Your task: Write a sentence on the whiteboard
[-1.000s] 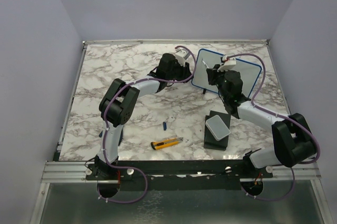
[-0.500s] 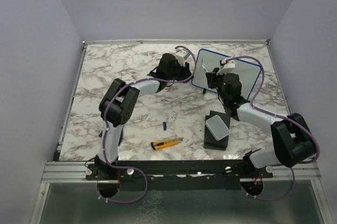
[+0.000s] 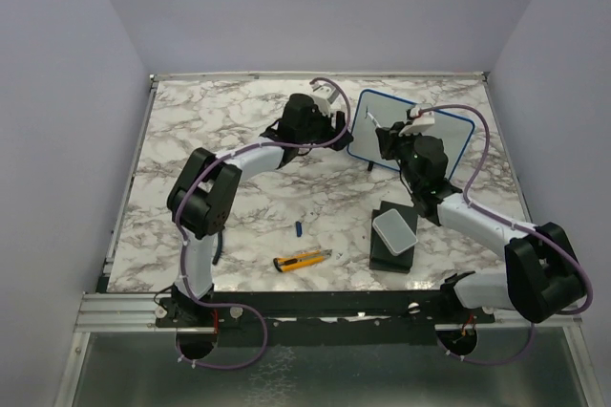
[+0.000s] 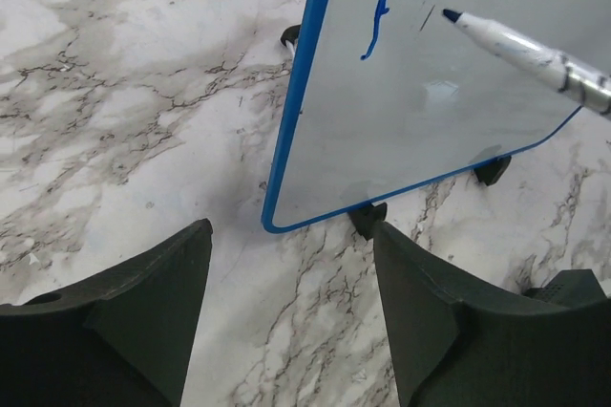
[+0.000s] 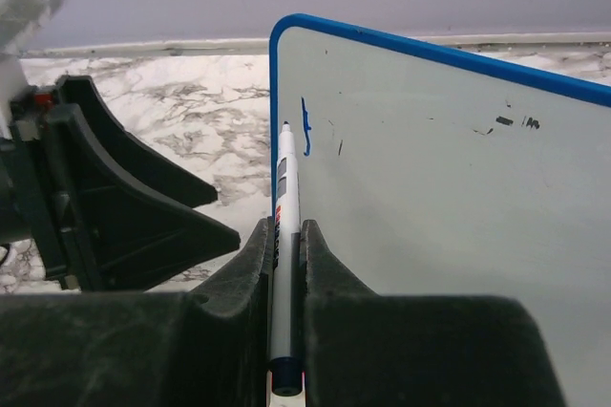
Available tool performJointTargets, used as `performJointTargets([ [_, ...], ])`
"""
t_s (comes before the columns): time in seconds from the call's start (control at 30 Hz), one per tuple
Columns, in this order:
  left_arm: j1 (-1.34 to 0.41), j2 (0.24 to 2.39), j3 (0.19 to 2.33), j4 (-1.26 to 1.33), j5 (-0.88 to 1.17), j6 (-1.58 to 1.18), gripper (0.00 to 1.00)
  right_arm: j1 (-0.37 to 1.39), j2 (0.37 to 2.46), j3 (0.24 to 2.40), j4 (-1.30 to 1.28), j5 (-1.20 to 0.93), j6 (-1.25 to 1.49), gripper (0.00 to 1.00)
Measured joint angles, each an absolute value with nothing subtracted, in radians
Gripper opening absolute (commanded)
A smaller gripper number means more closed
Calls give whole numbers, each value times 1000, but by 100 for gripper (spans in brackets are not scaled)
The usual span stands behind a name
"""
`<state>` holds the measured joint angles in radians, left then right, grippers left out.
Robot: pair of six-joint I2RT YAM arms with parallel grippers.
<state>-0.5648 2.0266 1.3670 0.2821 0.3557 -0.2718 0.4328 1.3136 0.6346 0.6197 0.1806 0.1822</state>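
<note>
The whiteboard (image 3: 434, 128), white with a thin blue frame and black feet, stands tilted at the table's back right. It shows in the left wrist view (image 4: 430, 101) and the right wrist view (image 5: 449, 168). One short blue stroke (image 4: 379, 11) sits near its upper left corner, also in the right wrist view (image 5: 306, 128); no words show. My right gripper (image 5: 285, 240) is shut on a white marker (image 5: 284, 187), whose blue tip (image 4: 451, 16) is just right of the stroke. My left gripper (image 4: 291, 302) is open and empty beside the board's left edge.
A pale grey rounded box (image 3: 393, 232) lies on a black block in front of the board. A yellow utility knife (image 3: 303, 259) and a small blue cap (image 3: 299, 228) lie near the front. Purple walls enclose the marble table (image 3: 220, 139).
My left arm's elbow has swung left and lower, with its gripper drawn slightly back from the board. My right gripper with the marker has shifted a little right along the board.
</note>
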Motion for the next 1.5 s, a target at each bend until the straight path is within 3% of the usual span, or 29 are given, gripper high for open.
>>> performJointTargets([
  [0.2, -553, 1910, 1336, 215, 322, -299, 82, 433, 1324, 638, 615, 182, 182, 0],
  [0.67, -462, 1668, 1153, 59, 250, -307, 84, 433, 1372, 688, 607, 207, 170, 0],
  [1.5, -420, 1636, 1121, 19, 212, -294, 85, 440, 1404, 696, 599, 260, 164, 0],
])
